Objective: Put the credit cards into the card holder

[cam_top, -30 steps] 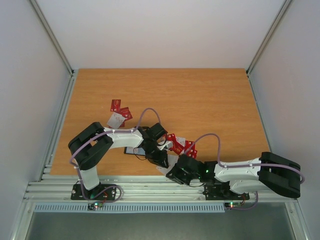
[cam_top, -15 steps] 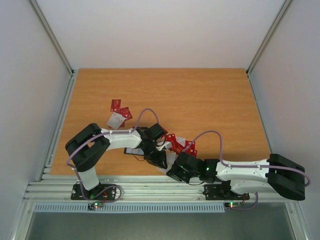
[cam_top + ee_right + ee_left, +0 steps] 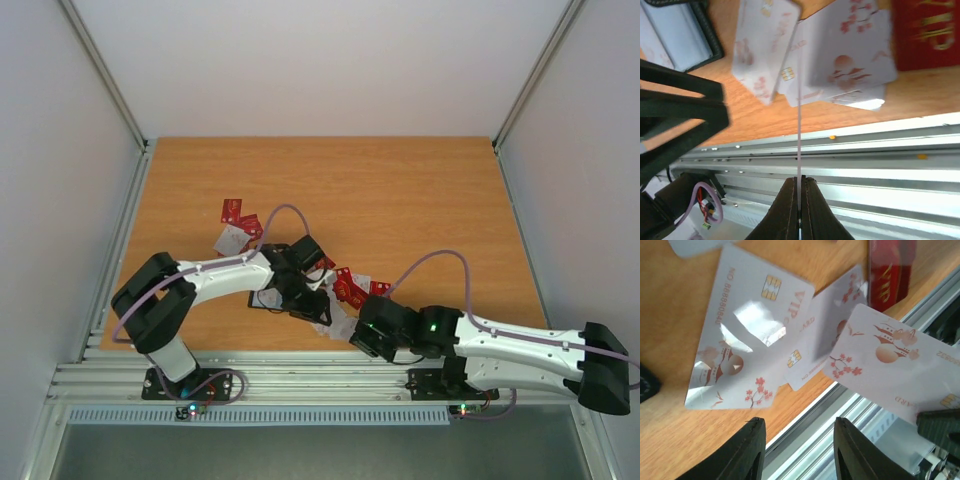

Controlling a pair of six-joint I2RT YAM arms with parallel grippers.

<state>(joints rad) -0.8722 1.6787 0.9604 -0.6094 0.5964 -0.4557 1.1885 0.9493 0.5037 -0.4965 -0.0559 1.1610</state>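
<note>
The black card holder (image 3: 266,299) lies open by my left wrist; its grey-blue pockets show in the right wrist view (image 3: 675,35). My right gripper (image 3: 800,182) is shut on a white credit card (image 3: 799,100), seen edge-on and held upright above the table's near edge. In the left wrist view that held card (image 3: 890,360) hangs at the right. My left gripper (image 3: 799,432) is open and empty, low over the near edge beside several white cards (image 3: 747,335). In the top view my left gripper (image 3: 320,308) and right gripper (image 3: 360,335) are close together.
Red cards (image 3: 352,287) lie just behind the grippers, one showing in each wrist view (image 3: 890,270) (image 3: 927,30). Another small group of red and white cards (image 3: 238,225) lies further back on the left. The metal rail (image 3: 300,375) runs along the table's near edge.
My right arm has stretched out, its elbow swinging right, and its gripper has shifted slightly right with the card. My left arm's elbow has swung left and its gripper has drawn back a little.
</note>
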